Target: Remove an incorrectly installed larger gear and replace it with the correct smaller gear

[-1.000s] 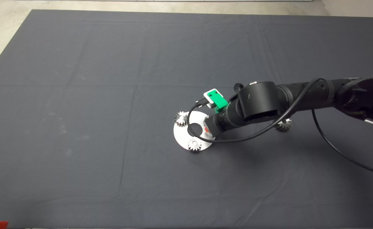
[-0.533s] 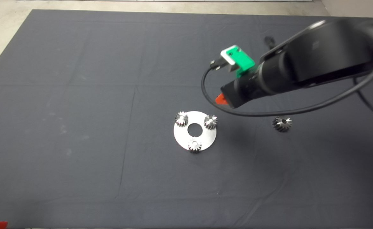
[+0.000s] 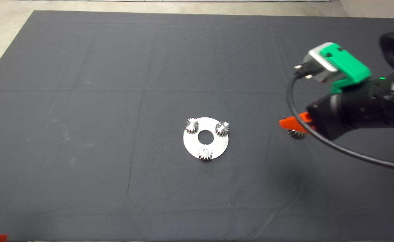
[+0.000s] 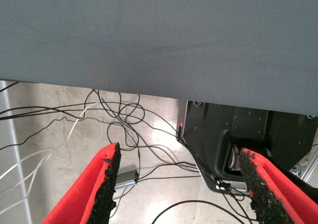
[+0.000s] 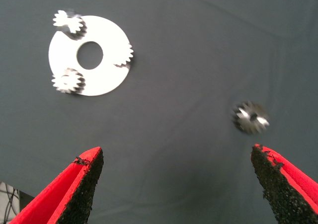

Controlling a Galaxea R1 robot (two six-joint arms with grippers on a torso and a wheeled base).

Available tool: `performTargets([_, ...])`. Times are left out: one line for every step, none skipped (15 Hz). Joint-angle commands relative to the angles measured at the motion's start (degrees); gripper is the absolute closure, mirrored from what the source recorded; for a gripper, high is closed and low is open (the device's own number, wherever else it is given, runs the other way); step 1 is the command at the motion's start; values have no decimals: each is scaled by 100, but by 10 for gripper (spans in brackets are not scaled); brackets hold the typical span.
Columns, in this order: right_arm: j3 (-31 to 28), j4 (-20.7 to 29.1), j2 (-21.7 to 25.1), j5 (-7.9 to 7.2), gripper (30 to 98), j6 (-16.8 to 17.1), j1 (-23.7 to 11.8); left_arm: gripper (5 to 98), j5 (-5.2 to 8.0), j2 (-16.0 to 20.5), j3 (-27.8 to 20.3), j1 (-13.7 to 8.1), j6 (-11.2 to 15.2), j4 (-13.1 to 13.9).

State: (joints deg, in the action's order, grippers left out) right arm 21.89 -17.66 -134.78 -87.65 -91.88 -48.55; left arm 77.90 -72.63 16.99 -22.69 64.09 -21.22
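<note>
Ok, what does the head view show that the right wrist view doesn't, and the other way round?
Only the head view shows the right arm's green wrist mount, its black cable and the far edge of the dark mat with floor beyond. Only the right wrist view shows the whole larger gear lying alone on the mat, and both pads of the open right gripper; from above, a red finger partly covers that gear. Both show the round steel plate carrying three small gears.

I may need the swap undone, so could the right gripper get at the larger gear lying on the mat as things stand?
Probably yes. The right gripper hangs open above the mat, and the larger gear lies alone, with nothing beside or over it.
</note>
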Motion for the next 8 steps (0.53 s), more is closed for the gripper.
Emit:
performTargets([-335,1088,474,-505,504,-269,-393,439,-20,60,-93,18,10,4])
performTargets([-327,1220,466,-499,504,-269,-393,439,-20,59,-93,18,16,13])
performTargets([-327,1239,425,-485,503,-286,-393,439,-11,24,-93,18,25,35])
performTargets([-327,1265,421,-463,503,-357,-393,439,-3,-19,-93,18,25,76])
performTargets([-319,1281,430,-463,503,-536,-393,439,15,-19,-93,18,25,126])
performTargets([-327,1297,421,-467,503,-741,-393,439,15,-11,-93,18,25,136])
performTargets([-324,1317,438,-463,503,-869,-381,439,6,-11,-93,18,25,136])
performTargets([-318,1318,447,-472,503,-884,-366,439,6,-11,-93,18,34,145])
